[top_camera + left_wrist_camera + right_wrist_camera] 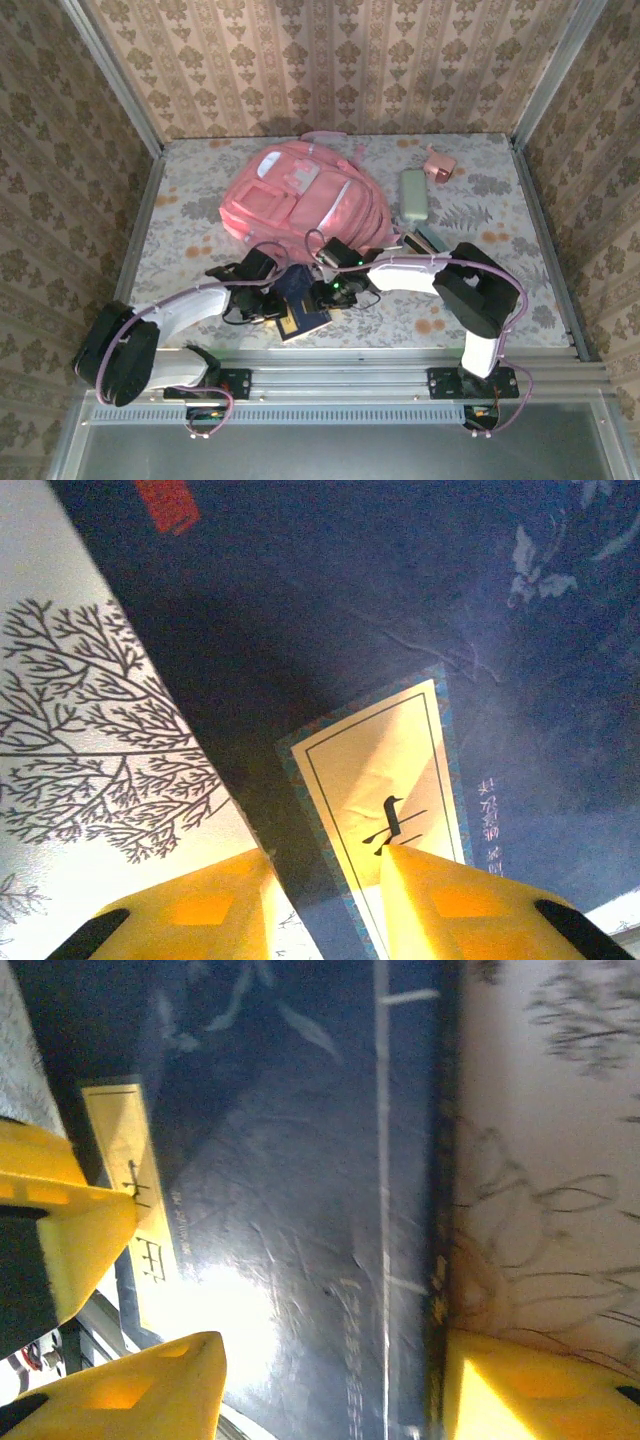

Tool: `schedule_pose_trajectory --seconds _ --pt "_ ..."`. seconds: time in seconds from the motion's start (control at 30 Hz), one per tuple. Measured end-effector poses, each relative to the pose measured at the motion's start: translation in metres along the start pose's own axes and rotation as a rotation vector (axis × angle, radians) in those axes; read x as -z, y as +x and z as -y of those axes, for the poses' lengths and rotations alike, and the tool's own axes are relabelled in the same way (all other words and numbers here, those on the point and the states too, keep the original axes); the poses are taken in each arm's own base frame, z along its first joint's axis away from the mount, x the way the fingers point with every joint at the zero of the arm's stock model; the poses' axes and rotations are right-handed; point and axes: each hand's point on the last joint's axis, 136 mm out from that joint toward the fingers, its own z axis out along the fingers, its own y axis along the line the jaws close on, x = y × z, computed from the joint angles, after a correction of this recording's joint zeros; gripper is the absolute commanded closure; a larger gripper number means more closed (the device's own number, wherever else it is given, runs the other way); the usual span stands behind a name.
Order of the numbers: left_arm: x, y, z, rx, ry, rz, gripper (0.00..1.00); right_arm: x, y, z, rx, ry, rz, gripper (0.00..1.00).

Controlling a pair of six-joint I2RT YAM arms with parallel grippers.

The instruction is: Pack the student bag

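Close to the middle of the worktop's (500,290) near edge, your left fingers (190,910) straddle one edge of the dark navy book with a yellow label (300,315). They do not pinch it yet. Your right fingers (540,1390) stand apart across its other edge. Packing looks barely begun. Beyond, toward the far edge, the large pink fabric backpack (300,195) lies flat, front pockets up, zips seemingly shut. A pale green case (413,195) and a small pink box (440,165) lie near the far right corner.
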Motion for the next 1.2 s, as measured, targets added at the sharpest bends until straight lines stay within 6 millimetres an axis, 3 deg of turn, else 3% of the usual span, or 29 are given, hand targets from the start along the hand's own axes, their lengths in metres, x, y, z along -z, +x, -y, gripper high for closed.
schedule_pose_trajectory --seconds 0.23,0.27,0.4,0.5,0.7,0.83,1.03,1.2 --pt "0.000 0.001 0.000 0.010 0.021 0.021 0.70 -0.002 0.001 -0.005 0.012 -0.020 -0.006 0.48" --pt "0.000 0.001 0.000 0.014 0.023 0.024 0.71 -0.002 0.001 -0.005 0.003 -0.027 -0.008 0.52" --pt "0.000 0.002 0.002 0.017 0.033 0.022 0.67 -0.001 -0.003 -0.018 -0.015 -0.094 -0.001 0.88" --pt "0.007 0.006 0.004 0.014 0.047 0.030 0.59 0.000 -0.007 -0.023 -0.027 -0.123 0.002 1.00" --pt "0.050 -0.007 0.012 0.017 0.128 0.201 0.27 0.007 -0.008 -0.030 -0.021 -0.157 0.011 1.00" --pt "0.086 -0.019 0.006 0.030 0.166 0.353 0.12 0.030 -0.004 -0.042 0.022 -0.189 0.034 1.00" --pt "0.119 -0.025 0.005 0.008 0.236 0.498 0.08 0.076 -0.004 -0.066 0.134 -0.239 0.113 1.00" --pt "0.124 -0.033 0.012 0.012 0.303 0.497 0.08 0.126 -0.013 -0.085 0.208 -0.304 0.230 1.00"
